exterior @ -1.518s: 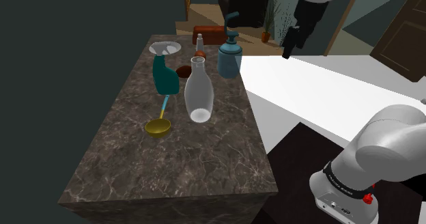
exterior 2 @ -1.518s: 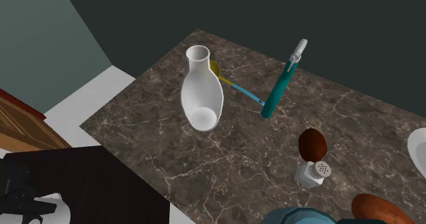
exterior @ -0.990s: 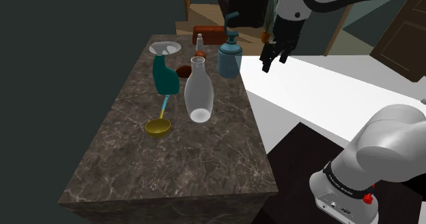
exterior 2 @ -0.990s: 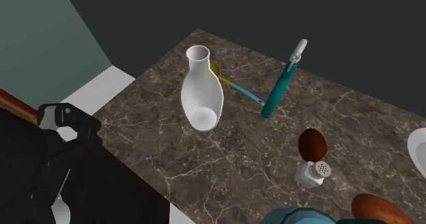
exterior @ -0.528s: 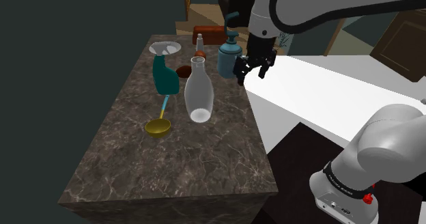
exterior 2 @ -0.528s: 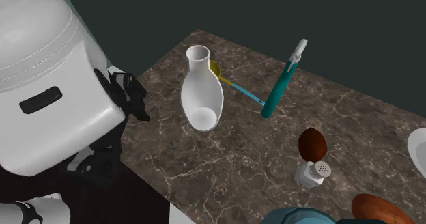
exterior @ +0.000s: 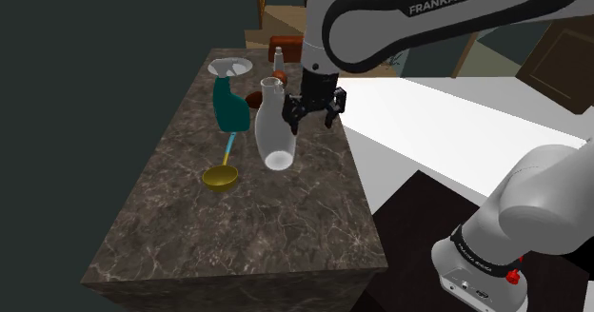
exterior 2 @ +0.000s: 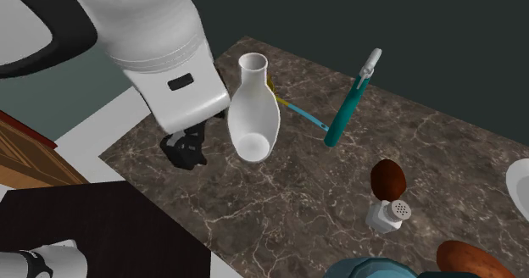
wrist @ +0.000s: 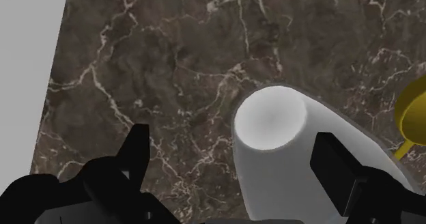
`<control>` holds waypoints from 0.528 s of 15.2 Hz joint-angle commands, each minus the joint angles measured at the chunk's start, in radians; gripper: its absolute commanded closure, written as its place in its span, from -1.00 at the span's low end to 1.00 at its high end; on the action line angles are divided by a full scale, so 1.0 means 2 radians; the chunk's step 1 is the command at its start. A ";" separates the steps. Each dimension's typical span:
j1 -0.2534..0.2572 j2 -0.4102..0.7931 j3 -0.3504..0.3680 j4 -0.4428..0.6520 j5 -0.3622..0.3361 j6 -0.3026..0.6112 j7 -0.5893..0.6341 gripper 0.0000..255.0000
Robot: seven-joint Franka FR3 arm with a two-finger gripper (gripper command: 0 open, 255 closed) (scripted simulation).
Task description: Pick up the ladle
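The tool (exterior: 312,117) hangs spread and empty just beside the white vase (exterior: 275,137); the ladle (exterior: 221,176) lies beyond it, so reaching across could shove the vase along the surface (exterior: 286,220).

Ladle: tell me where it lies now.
In the shoulder view the ladle lies on the counter, its yellow bowl left of the white vase, handle toward the teal tool.

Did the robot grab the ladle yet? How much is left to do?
Not yet. Done: the arm is out over the marble counter, with the gripper up by the top of the white vase. In hand: nothing, its fingers stand open. Left: nearly everything. The ladle, yellow bowl and blue handle, lies untouched beyond the vase. The gripper must reach it, close on it and lift.
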 commanded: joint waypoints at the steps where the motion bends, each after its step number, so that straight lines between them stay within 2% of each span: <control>1: 0.001 0.036 0.017 0.018 0.001 0.021 0.037 -1.00; 8: 0.008 0.166 0.054 0.106 -0.028 0.070 0.158 -1.00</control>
